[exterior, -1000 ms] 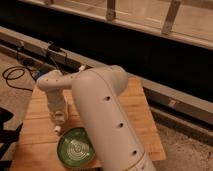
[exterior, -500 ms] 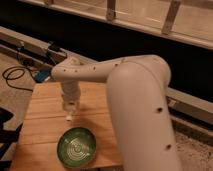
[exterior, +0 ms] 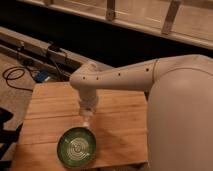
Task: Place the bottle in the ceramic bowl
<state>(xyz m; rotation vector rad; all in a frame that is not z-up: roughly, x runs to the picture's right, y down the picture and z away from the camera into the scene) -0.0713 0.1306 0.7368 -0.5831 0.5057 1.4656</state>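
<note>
The robot's white arm (exterior: 125, 77) reaches in from the right side of the camera view and bends downward over a wooden desk (exterior: 122, 122) made of pale planks. Its end effector (exterior: 87, 111) points straight down above the left-centre part of the desk, with its fingers drawn together and clamped on the bottle (exterior: 86, 120). The bottle shows as a small whitish shape hanging below the fingers, raised off the wood. Its lower end sits just above the far rim of the ceramic bowl (exterior: 76, 147) in this view, though whether it is directly over the bowl or slightly behind it cannot be told. The ceramic bowl is round, green and ringed with pale circles inside, and it rests near the front edge of the desk with nothing in it. A tangle of dark cables (exterior: 14, 76) lies on the floor to the left, beyond the desk's far corner, and a long metal rail (exterior: 30, 42) runs diagonally behind it.
</note>
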